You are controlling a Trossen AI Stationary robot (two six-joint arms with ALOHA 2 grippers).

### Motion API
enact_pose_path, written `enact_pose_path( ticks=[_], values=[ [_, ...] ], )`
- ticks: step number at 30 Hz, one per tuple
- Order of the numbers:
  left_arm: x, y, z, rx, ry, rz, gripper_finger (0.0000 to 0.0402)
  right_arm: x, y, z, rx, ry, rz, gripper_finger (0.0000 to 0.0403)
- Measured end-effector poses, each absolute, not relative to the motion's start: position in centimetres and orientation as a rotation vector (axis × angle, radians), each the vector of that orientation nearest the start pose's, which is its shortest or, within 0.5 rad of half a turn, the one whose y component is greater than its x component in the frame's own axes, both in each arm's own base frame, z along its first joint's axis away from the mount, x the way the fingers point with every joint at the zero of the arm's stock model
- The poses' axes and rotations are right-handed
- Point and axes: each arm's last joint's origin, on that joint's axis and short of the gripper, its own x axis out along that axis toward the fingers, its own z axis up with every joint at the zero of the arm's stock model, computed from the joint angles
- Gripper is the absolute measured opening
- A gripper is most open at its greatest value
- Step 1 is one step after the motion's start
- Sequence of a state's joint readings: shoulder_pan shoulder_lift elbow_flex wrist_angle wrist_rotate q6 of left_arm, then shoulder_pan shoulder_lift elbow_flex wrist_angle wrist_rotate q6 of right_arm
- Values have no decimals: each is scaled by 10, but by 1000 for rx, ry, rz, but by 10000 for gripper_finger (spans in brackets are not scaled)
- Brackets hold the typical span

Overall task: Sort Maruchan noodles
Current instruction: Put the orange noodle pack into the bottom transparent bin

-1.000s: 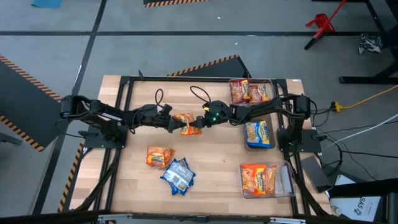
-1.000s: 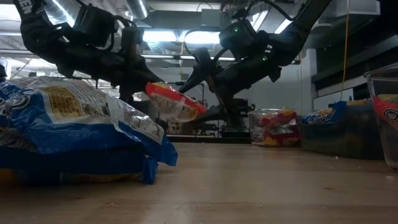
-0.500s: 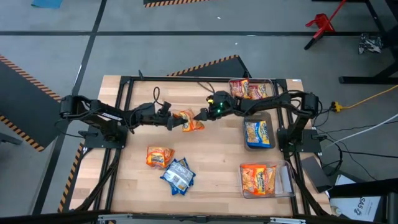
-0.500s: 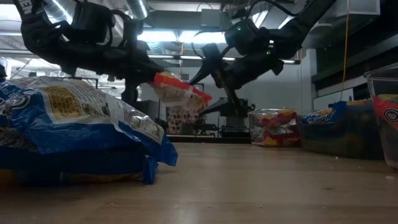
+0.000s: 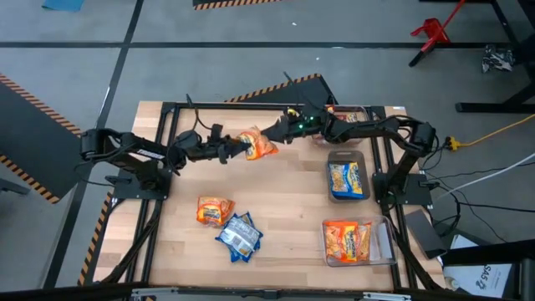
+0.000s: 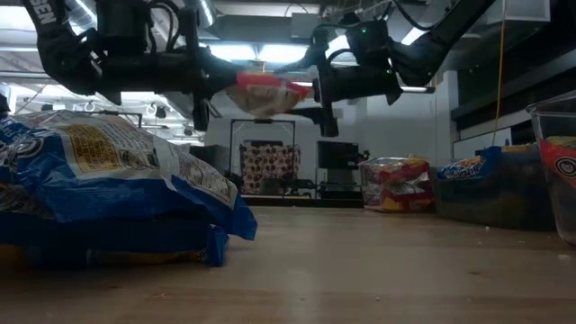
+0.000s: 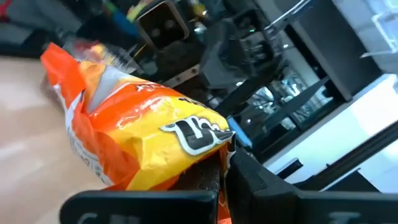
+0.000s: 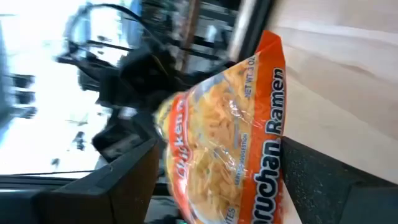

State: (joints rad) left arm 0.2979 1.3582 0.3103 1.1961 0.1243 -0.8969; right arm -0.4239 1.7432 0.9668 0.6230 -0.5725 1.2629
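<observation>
An orange Maruchan noodle packet (image 5: 258,145) is in the air over the table's far middle, between my two grippers; it also shows in the low view (image 6: 266,93). My left gripper (image 5: 239,150) is shut on the packet's left end. My right gripper (image 5: 273,134) is open at the packet's right end, with one finger (image 8: 127,177) on either side of the packet (image 8: 224,143). Another orange packet (image 5: 213,209) and blue-and-yellow packets (image 5: 240,237) lie flat on the table near the front. My left gripper pinches the orange packet's left end (image 7: 124,180) between its two fingers, coming level from the table's left. The packet is lifted well clear of the table and sticks out roughly level toward my right gripper (image 6: 317,90).
Three bins stand along the right side: a clear far one with dark red packets (image 5: 344,124), a dark grey middle one with blue-and-yellow packets (image 5: 347,180), and a clear near one with orange packets (image 5: 349,240). A black frame (image 5: 251,105) rims the table.
Both grippers have gone up and toward the table's far edge together. The orange packet has gone with them, from low and tilted to high and nearly level. My right gripper has stayed open at the packet's right end.
</observation>
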Motion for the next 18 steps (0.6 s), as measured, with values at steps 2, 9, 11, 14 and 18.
enact_pose_path(
  ticks=[2,9,11,14,18],
  values=[
    [224,67,196,-836,-242,94,1,346,-141,224,1363,194,67,303],
    [221,73,201,-797,-307,123,0,348,-133,225,1394,231,124,303],
    [221,74,201,-796,-311,128,0,349,-130,227,1398,231,151,303],
    [220,74,204,-777,-341,114,0,351,-128,228,1424,233,164,303],
    [218,73,210,-751,-393,91,0,350,-129,229,1454,214,160,303]
  ],
)
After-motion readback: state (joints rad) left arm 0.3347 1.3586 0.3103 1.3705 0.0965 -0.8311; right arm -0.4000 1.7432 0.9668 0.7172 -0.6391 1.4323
